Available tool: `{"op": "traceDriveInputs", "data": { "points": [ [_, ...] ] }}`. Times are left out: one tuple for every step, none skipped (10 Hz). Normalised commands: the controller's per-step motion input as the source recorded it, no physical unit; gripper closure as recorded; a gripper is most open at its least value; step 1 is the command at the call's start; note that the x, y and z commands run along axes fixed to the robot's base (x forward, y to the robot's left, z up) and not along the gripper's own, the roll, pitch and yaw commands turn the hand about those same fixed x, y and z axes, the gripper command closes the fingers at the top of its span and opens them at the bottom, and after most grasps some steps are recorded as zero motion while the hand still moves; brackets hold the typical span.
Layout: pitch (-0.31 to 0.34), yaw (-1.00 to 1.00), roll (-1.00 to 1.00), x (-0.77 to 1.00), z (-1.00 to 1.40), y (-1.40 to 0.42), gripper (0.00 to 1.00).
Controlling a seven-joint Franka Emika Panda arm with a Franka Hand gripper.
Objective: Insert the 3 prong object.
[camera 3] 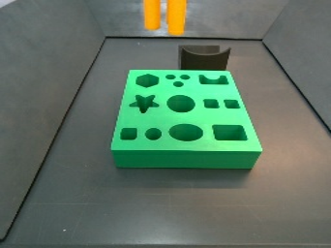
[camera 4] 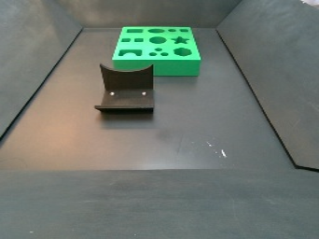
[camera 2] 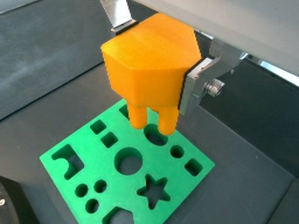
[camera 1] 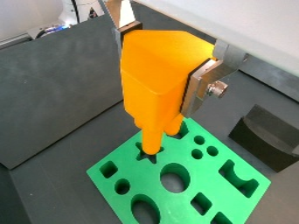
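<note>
- Your tool (camera 2: 176,83) is clamped on the orange three-prong piece (camera 2: 149,61), one silver finger (camera 2: 201,80) pressed flat to its side; the opposite finger is hidden behind the body.
- The piece hangs prongs-down above the green socket board (camera 1: 216,188), so the prongs lead the way in.
- In both wrist views the prong tips (camera 1: 156,140) sit high over the board's surface, near one edge.
- In a side view only the orange prongs (camera 3: 165,15) show, high above the board's (camera 3: 181,121) far edge, tool out of frame.
- The fixture (camera 4: 125,90) stands on the counter (camera 4: 187,140) well apart from the board (camera 4: 159,47), clear of your path.
- My read: you're in the alignment step, and the matching three small holes (camera 3: 195,79) need the prongs square before you descend.
</note>
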Motion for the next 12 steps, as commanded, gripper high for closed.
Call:
{"op": "traceDriveInputs", "data": {
  "points": [
    [0.000, -0.14, 0.00, 0.29, -1.00, 0.24, 1.00],
    [0.000, -0.11, 0.00, 0.33, -0.96, 0.22, 1.00],
    [0.000, -0.07, -0.04, 0.18, -0.56, 0.12, 1.00],
    [-0.059, -0.08, -0.05, 0.00, -0.44, 0.11, 1.00],
    [-0.031, -0.12, -0.02, 0.08, -0.67, 0.25, 1.00],
    [0.000, -0.06, -0.06, 0.30, -0.71, 0.43, 1.00],
    [0.000, 0.00, -0.11, 0.31, -0.69, 0.59, 1.00],
    [0.000, 0.00, -0.09, 0.25, -0.69, 0.61, 1.00],
    [-0.003, 0.00, -0.03, 0.19, -0.72, 0.54, 1.00],
    [-0.027, -0.07, 0.00, 0.00, -0.62, 0.35, 1.00],
    [0.009, -0.15, 0.05, 0.00, -0.41, 0.27, 1.00],
    [0.060, -0.07, 0.15, 0.00, -0.35, 0.27, 1.00]
  ]
}}
